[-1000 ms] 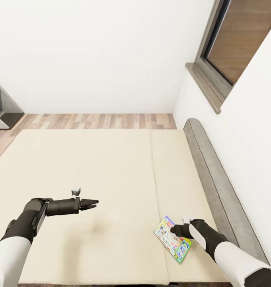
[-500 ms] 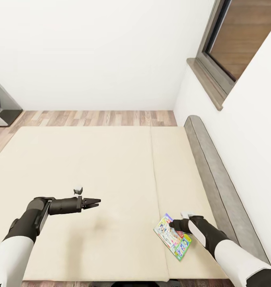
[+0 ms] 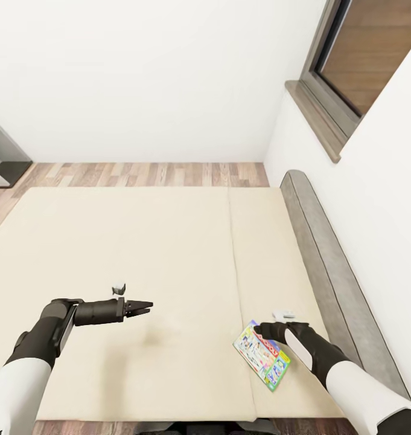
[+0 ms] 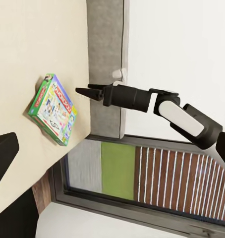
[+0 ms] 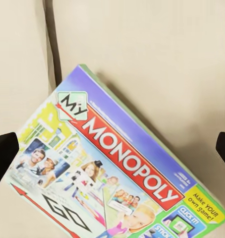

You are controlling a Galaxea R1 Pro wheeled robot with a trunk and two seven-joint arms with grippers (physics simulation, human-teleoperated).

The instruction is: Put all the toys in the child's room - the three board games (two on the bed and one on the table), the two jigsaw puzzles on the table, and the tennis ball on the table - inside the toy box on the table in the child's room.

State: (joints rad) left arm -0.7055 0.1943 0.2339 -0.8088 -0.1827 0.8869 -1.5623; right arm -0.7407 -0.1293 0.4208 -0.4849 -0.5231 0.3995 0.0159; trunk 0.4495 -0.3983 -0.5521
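Note:
A board game, the green-and-white Monopoly box [image 3: 263,357] with a red banner, lies flat on the beige bed [image 3: 139,241] near its front right corner, beside the grey headboard [image 3: 317,241]. My right gripper [image 3: 259,330] hovers open just above the box's far end without touching it. The right wrist view looks straight down on the box [image 5: 112,168], with one black fingertip [image 5: 3,153] at each side. The left wrist view shows the box [image 4: 53,109] with the right gripper [image 4: 83,92] over it. My left gripper [image 3: 146,306] hangs open over the mattress with nothing in it, well left of the box.
A white wall with a dark-framed window [image 3: 356,60] runs along the headboard side. A strip of wood-plank floor [image 3: 139,174] lies beyond the bed, with a dark piece of furniture [image 3: 0,160] at the far left.
The head camera has shifted a little. My right gripper has moved from the box's middle toward its far end. The box and the left arm have stayed put.

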